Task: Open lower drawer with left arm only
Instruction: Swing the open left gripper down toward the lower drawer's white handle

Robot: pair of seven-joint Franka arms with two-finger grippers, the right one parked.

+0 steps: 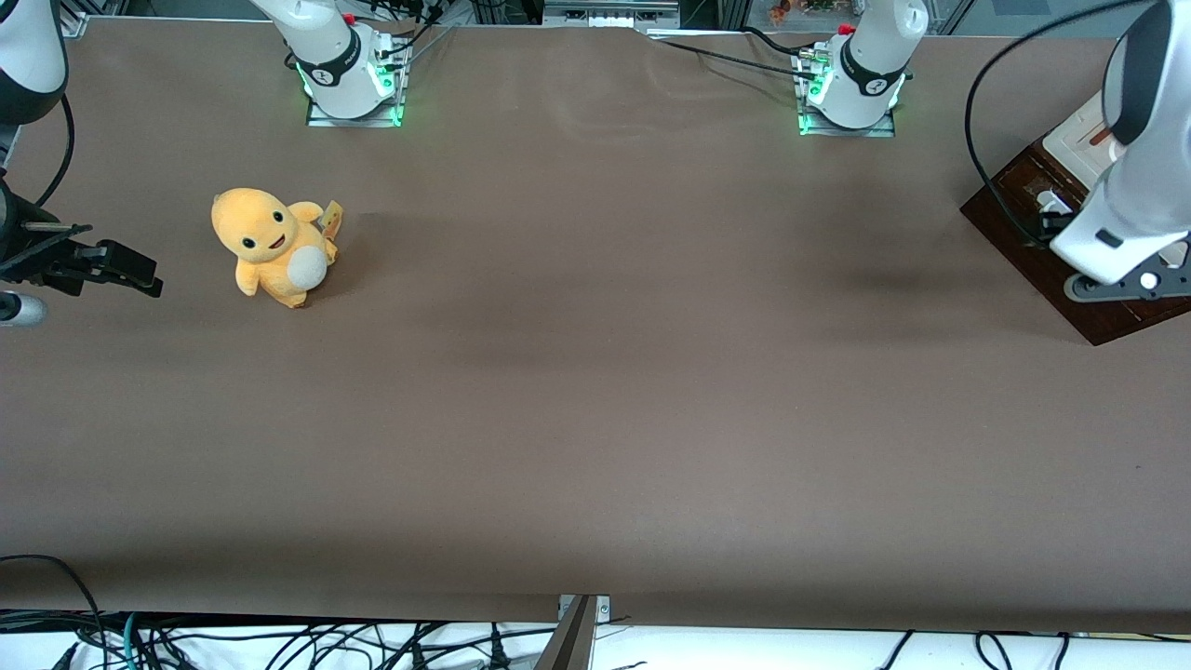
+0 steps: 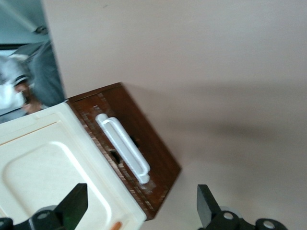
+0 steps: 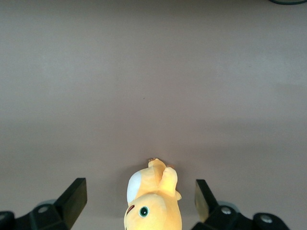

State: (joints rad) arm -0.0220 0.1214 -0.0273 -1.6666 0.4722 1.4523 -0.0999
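We are in a robotics lab: arm bases [image 1: 349,70] bolted on plates with green lights, a brown-covered table [image 1: 595,391], cable bundles [image 1: 279,642] along its edge, metal framing near the bases.

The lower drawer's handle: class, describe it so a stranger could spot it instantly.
Find the brown table, then the wooden cabinet at the working arm's end. The handle is the pale silver bar on its dark-brown front, under the open claw, unlike the cream panel above.

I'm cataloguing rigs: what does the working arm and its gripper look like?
The left arm is glossy white with dark grey-black sections and a looping black cable. Its gripper, above the drawer, has two black wedge-shaped fingers, set apart.
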